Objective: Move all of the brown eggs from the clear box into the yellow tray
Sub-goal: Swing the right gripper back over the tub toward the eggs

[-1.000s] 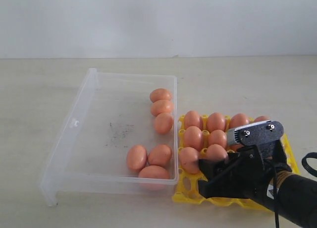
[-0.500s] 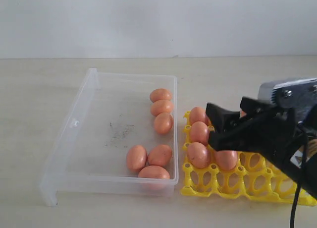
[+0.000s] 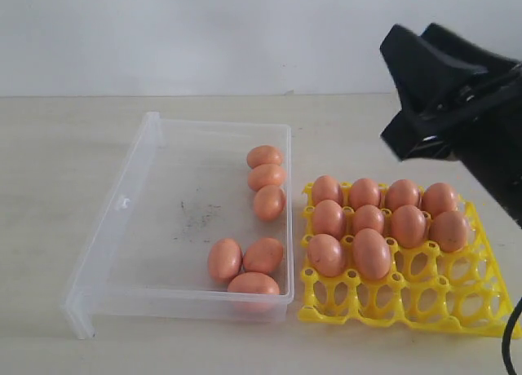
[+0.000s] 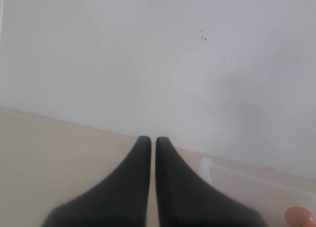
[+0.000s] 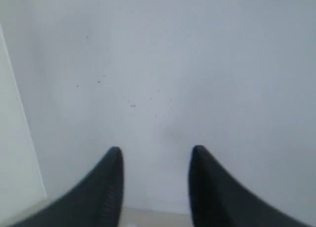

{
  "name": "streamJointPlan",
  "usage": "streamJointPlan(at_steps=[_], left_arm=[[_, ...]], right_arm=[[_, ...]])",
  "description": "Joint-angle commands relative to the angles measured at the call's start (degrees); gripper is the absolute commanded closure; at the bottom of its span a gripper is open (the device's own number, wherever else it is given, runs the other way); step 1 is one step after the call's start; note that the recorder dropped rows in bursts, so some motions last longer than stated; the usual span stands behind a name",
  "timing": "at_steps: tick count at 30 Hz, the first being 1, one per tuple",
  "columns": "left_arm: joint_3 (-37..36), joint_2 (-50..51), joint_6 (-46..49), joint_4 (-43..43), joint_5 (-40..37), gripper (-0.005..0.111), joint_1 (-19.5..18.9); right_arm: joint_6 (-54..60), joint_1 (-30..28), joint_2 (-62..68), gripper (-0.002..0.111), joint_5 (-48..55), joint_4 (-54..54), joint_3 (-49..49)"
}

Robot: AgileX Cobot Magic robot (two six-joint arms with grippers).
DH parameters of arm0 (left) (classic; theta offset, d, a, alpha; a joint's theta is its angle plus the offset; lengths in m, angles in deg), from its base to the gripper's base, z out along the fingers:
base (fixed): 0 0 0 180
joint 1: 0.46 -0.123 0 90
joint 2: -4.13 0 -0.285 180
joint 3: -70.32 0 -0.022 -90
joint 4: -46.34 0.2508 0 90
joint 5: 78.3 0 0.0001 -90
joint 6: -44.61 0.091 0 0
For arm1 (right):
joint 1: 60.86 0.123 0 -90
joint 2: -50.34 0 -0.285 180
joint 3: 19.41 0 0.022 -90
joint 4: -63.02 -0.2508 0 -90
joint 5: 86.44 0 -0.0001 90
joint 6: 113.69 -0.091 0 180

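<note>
Between placements: right pincer poised high, spread and empty. Below it, bright yellow plastic lattice tray with ten smooth brown eggs; past the tray, six in shallow clear plastic box. Next, probably: descent to tray, gentle pinch. Elsewhere, left pincer pressed together.

The clear box lies open from above; the right hand hangs high, nearer the yellow tray.

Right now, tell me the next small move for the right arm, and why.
Probably lower the right fingers toward the yellow tray. They hang high, apart and empty, six eggs lie in the box, and six tray cups stand empty.
</note>
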Motion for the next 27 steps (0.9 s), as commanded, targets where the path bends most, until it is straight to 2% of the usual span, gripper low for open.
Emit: streamJointPlan(at_steps=[1,5,8,11,14,18,27], left_arm=[[0.15,-0.16,0.43,-0.19,0.00,0.103,0.27],[0.15,-0.16,0.43,-0.19,0.00,0.103,0.27],[0.15,-0.16,0.43,-0.19,0.00,0.103,0.27],[0.15,-0.16,0.43,-0.19,0.00,0.103,0.27],[0.15,-0.16,0.43,-0.19,0.00,0.103,0.27],[0.15,-0.16,0.43,-0.19,0.00,0.103,0.27],[0.15,-0.16,0.43,-0.19,0.00,0.103,0.27]], right_arm=[[-0.17,-0.33,-0.07,0.107,23.08,3.96,1.19],[7.78,-0.33,0.03,0.108,50.93,-2.10,4.37],[9.31,-0.42,1.51,0.109,62.18,-4.04,7.10],[9.27,-1.07,4.44,0.109,66.64,-4.19,9.46],[8.83,-5.18,9.43,0.109,71.44,-4.19,11.37],[8.83,-9.62,15.00,0.109,71.86,-4.41,12.05],[9.95,-10.07,14.17,0.109,75.12,-4.27,11.95]])
